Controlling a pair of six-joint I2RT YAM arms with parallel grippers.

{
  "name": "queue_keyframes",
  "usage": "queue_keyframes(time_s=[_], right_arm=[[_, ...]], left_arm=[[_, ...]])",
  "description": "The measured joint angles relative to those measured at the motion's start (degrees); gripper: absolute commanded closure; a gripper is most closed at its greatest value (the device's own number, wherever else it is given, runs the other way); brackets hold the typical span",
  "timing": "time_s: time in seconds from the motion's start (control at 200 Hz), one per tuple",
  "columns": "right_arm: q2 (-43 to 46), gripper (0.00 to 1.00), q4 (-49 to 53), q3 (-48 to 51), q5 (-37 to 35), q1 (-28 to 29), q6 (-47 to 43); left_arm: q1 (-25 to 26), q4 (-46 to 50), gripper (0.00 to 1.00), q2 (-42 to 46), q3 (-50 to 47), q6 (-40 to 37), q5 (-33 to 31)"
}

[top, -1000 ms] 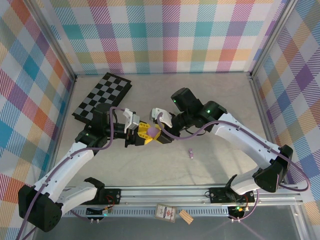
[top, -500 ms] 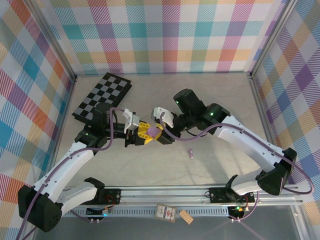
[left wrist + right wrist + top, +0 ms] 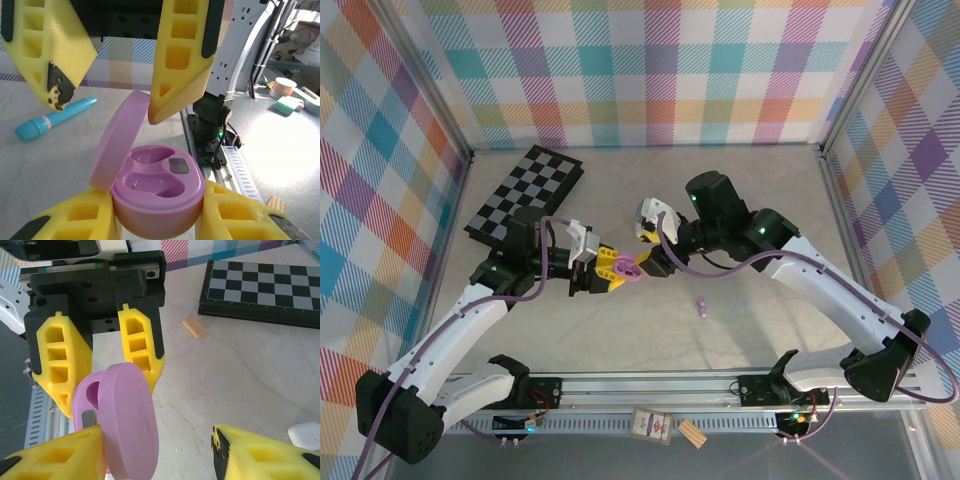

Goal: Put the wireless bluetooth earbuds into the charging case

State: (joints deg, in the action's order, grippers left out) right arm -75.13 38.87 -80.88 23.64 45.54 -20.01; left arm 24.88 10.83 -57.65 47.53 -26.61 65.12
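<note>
Purple charging case (image 3: 157,197) sits clamped in the left gripper (image 3: 159,212), lid (image 3: 127,420) tipped up, both wells bare. Right gripper (image 3: 107,102) hangs partly open, one finger at the lid's edge. A purple earbud (image 3: 702,306) lies on the table (image 3: 620,340), well apart. Best play: the right fetches it gently while the left holds the case level.

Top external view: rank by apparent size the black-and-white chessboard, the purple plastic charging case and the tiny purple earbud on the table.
1. black-and-white chessboard, by far the largest
2. purple plastic charging case, partly covered but still clearly second
3. tiny purple earbud, smallest
</note>
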Motion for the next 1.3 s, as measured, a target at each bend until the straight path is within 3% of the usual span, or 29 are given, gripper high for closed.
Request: queue_keyframes(time_s=[0.165,0.485,0.635,0.735,0.88,1.11,1.3], right_arm=[[-0.02,0.49,-0.44,0.61,0.0,0.0,-1.62],[-0.04,0.85,-2.95,1.22,-0.35,0.0,-3.45],[-0.02,0.91,-3.85,1.84,-1.07,0.0,-3.58],[0.52,0.99,-5.64,2.95,-2.25,-0.09,-3.54],[2.21,1.0,-7.89,4.7,-4.48,-0.11,-3.37],[3.43,1.0,-10.36,6.01,-7.06,-0.11,-3.08],[3.52,1.0,-10.97,6.23,-8.26,0.22,-2.91]], left_arm=[[0.02,-1.75,0.77,0.0,-0.02,2.05,0.02],[0.04,-6.84,0.77,-0.17,-0.13,6.69,-0.22],[0.13,-7.82,0.77,-0.76,-0.13,7.76,-0.63],[0.15,-9.7,0.71,-1.51,-0.26,9.16,-1.38],[0.57,-13.97,0.65,-1.97,-1.16,11.56,-2.54],[0.85,-17.18,0.39,-1.97,-1.44,13.29,-5.66],[0.85,-17.27,0.36,-1.99,-1.55,13.77,-7.54]])
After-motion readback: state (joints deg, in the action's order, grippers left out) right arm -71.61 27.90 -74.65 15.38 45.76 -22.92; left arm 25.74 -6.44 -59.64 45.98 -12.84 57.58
